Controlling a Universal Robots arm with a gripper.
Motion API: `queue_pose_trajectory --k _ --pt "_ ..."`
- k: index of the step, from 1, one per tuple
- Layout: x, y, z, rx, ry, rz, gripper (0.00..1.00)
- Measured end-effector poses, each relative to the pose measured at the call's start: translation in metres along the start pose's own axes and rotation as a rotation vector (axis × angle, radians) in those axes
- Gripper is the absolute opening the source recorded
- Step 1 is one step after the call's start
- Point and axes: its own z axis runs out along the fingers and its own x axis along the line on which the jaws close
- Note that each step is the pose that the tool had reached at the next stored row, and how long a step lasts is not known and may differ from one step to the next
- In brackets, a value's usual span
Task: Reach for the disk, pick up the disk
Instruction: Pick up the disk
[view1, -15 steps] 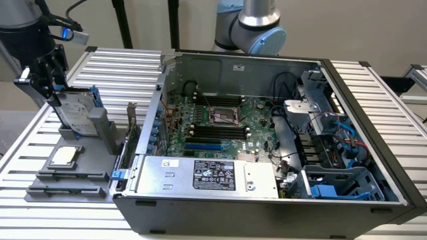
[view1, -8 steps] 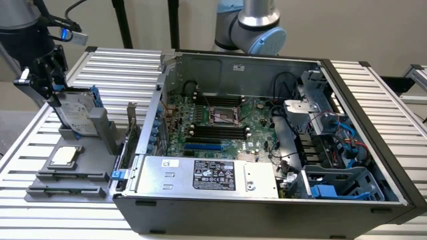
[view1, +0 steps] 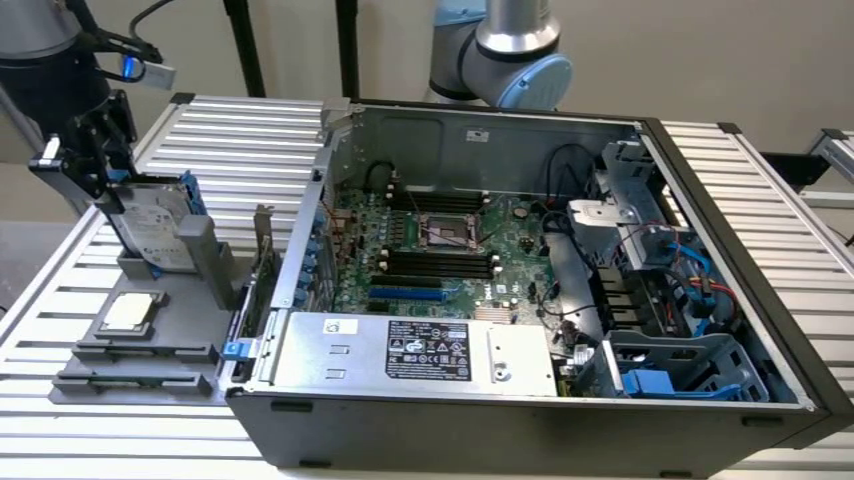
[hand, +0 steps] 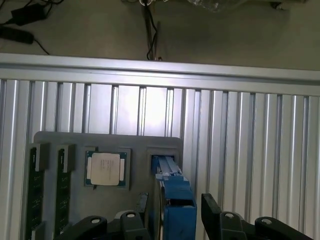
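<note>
The fingers stand open on either side of the disk, with a narrow gap between each finger and the disk's blue rails, so they straddle it without pinching it. The disk stands on edge in its slot in the grey holder, just beside the square chip seated in the same holder, which lies on the ribbed metal counter next to the open computer case. I judge the reach all but complete, while the grip and the lift are not yet made.
</note>
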Motion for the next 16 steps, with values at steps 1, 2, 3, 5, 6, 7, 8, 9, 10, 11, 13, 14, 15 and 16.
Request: queue_pose_trajectory --k 1,2,3,5,6,7,8,9,10,11,13,14,15,16 --pt "0.0 0.0002 0.0 0.0006 0.0 0.0 0.54" --pt "0.0 0.0004 0.0001 0.0008 0.0 0.0 0.54" --pt "0.0 0.0007 0.0 0.0009 0.0001 0.0 0.54" --pt "0.0 0.0013 0.0 0.0008 0.0001 0.0 0.52" --pt "-0.0001 0.0015 0.0 0.0008 0.0001 0.0 0.45" --pt "-0.0001 0.0016 0.0 0.0008 0.0001 0.0 0.45" --pt "-0.0001 0.0016 0.0 0.001 0.0001 0.0 0.45" --pt "-0.0001 0.0016 0.0 0.0009 0.0001 0.0 0.39" --pt "-0.0001 0.0017 0.0 0.0009 0.0001 0.0 0.39" --pt "-0.0001 0.0017 0.0 0.0009 0.0001 0.0 0.39" --pt "-0.0001 0.0017 0.0 0.0009 0.0001 0.0 0.39" --pt "-0.0001 0.0017 0.0 0.001 0.0002 0.0 0.39" --pt "0.0 0.0017 -0.0001 0.0009 0.0005 0.0 0.36" --pt "0.0 0.0017 -0.0001 0.0008 0.0002 0.0 0.36"
